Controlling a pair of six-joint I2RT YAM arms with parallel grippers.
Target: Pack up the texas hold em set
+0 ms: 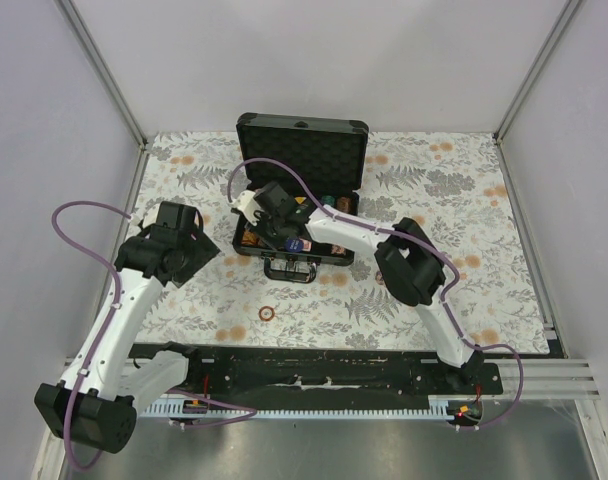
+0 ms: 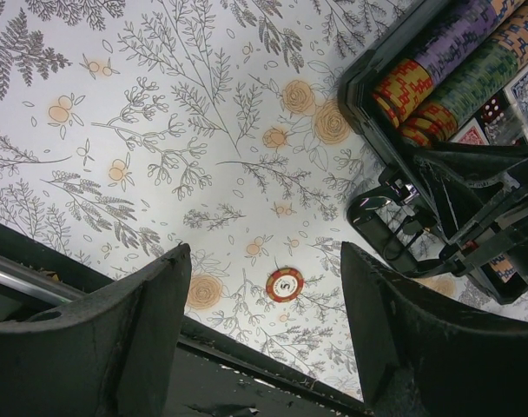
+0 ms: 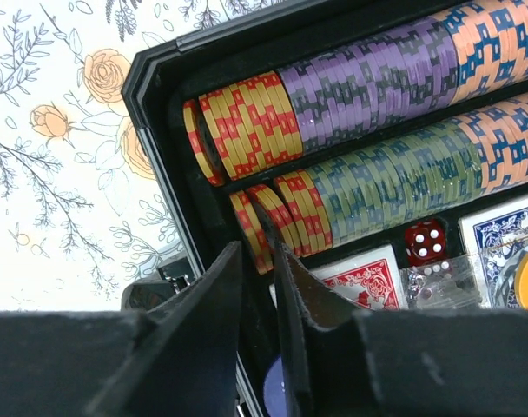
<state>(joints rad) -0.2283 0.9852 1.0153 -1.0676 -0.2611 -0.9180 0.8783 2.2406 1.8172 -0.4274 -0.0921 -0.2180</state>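
A loose chip (image 2: pixel 284 284) lies on the bench (image 2: pixel 160 130) before the open case (image 1: pixel 302 150), just ahead of the spread left hand (image 2: pixel 264 249), the nearer one. The right hand (image 3: pixel 257 239) is inside the case, fingers nearly together; whether it pinches anything, I cannot tell.

Readable markings: one numeral found.
The chip (image 2: pixel 284 284) lying loose on the table (image 2: pixel 160 130) shows what reads as "5" at its centre; the die (image 3: pixel 425 241) shows white pips.
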